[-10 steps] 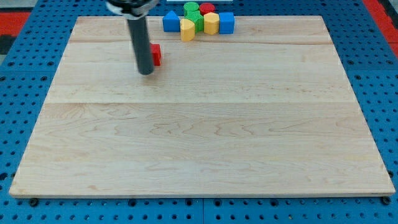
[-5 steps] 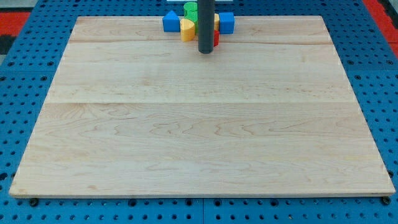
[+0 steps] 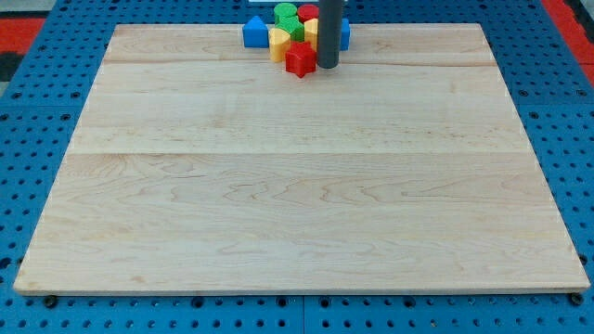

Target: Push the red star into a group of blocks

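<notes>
The red star (image 3: pixel 300 59) lay at the top of the wooden counter (image 3: pixel 297 186), against the cluster's lower edge, touching a yellow block (image 3: pixel 278 41) and a green block (image 3: pixel 296 29). My tip (image 3: pixel 328 66) stood just to the star's right. A blue block (image 3: pixel 254 32) sat leftmost. There were no jaws, only a rod. No writing showed.

On my feed, a pale wooden board (image 3: pixel 297 204) fills most of the view, its grain running left to right, with two faint seams crossing it in the upper half. It lies on a blue pegboard (image 3: pixel 37 167) dotted with rows of holes. Red patches (image 3: pixel 568 17) show at the view's top corners. Small dark spots under the board's bottom corners may be feet.
</notes>
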Controlling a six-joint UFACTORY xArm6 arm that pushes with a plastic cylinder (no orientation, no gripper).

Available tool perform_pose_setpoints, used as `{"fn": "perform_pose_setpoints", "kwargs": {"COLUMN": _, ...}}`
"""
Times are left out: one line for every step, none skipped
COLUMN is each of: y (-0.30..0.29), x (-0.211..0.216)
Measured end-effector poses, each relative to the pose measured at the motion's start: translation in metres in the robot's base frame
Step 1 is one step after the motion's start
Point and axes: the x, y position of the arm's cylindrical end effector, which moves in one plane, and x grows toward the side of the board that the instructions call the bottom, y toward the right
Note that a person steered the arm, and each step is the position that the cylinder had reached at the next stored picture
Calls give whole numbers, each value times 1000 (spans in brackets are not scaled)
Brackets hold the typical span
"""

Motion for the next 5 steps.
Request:
{"fn": "perform_pose_setpoints", "kwargs": {"y": 0, "x": 14}}
{"fn": "perform_pose_setpoints", "kwargs": {"y": -13, "x": 18}}
{"fn": "perform_pose_setpoints", "kwargs": {"y": -22, "x": 14}}
{"fn": "perform_pose_setpoints", "kwargs": {"y": -23, "x": -4}}
{"fn": "perform_pose_setpoints", "kwargs": {"y": -16, "x": -4}}
